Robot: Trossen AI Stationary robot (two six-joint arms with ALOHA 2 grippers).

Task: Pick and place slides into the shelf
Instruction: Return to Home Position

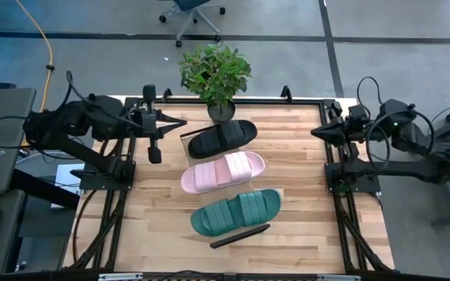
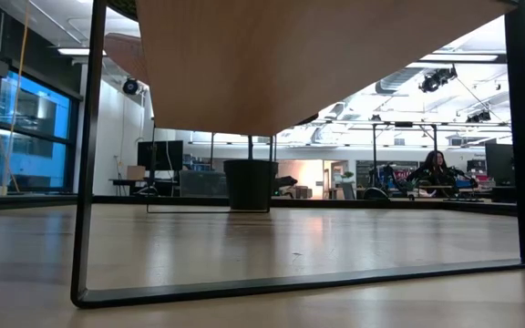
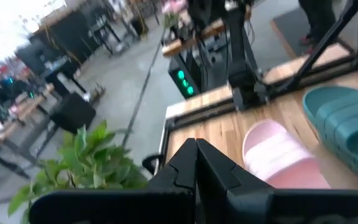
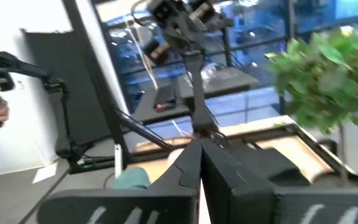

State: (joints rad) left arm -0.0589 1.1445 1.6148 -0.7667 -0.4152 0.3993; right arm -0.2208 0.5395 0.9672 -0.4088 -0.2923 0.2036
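Left gripper (image 1: 180,121), fingers pinched together and empty, hangs near the plant (image 1: 216,72); black slide (image 1: 223,138), pink slide (image 1: 223,172) and green slide (image 1: 237,212) lie on the shelf (image 1: 241,235); right gripper (image 1: 316,133), likewise closed, sits well apart; a low left-arm swing might clip the black slide.

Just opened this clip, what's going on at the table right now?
Nothing is being held. The black slide, pink slide and green slide lie side by side on the shelf mid-table, with a potted plant just beyond the black one. Both arms sit at their own sides of the table, left gripper and right gripper shut and empty, clear of the slides. The placing looks done.
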